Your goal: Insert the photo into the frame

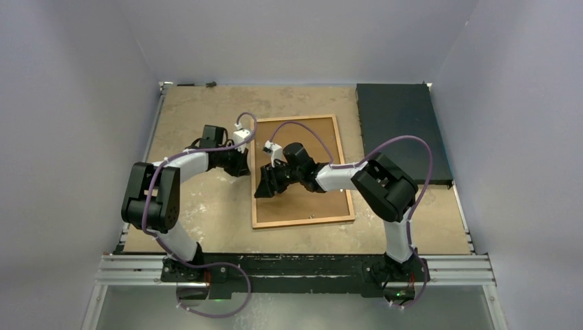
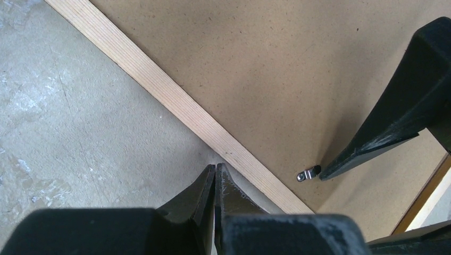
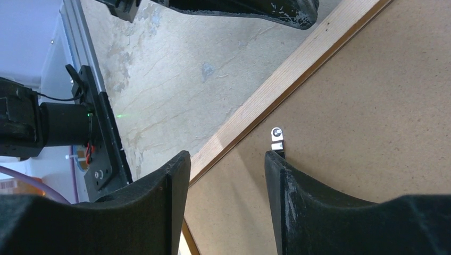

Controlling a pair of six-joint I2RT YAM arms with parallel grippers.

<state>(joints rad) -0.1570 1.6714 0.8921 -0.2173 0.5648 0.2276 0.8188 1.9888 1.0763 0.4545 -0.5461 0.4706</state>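
The frame [image 1: 342, 206] lies face down mid-table with its plain brown back board [image 1: 323, 141] up. The photo is not in view. My left gripper [image 1: 242, 167] is shut and empty, its tips [image 2: 215, 168] on the table right against the frame's pale wooden left edge [image 2: 175, 101]. My right gripper [image 1: 265, 189] is open over the board near that same edge. In the right wrist view [image 3: 226, 159], one fingertip [image 3: 274, 162] touches a small metal retaining tab [image 3: 276, 137] on the board. The tab also shows in the left wrist view [image 2: 304, 175].
A dark black rectangular slab [image 1: 402, 130] lies at the back right of the table. The worn beige tabletop [image 1: 199, 110] has metal rails along its sides and near edge [image 1: 295, 265]. Grey walls enclose the table.
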